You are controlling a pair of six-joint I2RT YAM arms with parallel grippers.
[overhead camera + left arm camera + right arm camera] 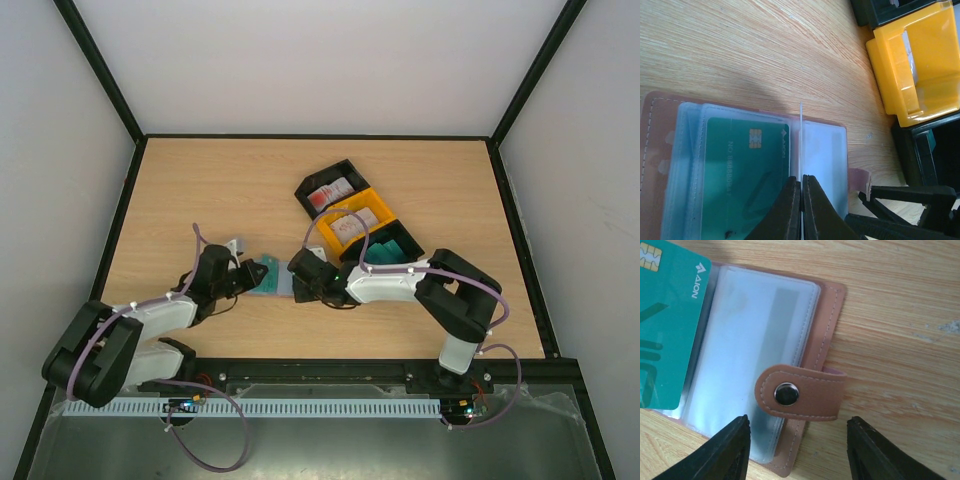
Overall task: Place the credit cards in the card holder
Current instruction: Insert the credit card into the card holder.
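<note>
The left claw (pixel 801 182) was clamped shut on a teal credit card (pixel 801 135) standing edge-up over the card holder (pixel 655 150). The holder lay open on the table (pixel 740 45) with a teal credit card (pixel 740 175) in a clear pocket. The right claw (pixel 797 450) stood wide open astride the snap strap (pixel 800 392), gripping nothing. A yellow tray (pixel 885 70) sat just right of the middle.

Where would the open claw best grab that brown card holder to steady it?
Probably the snap tab on the card holder, at its outer edge, from above: it folds over the flat cover, giving a raised lip, and the open right claw straddles it.
</note>
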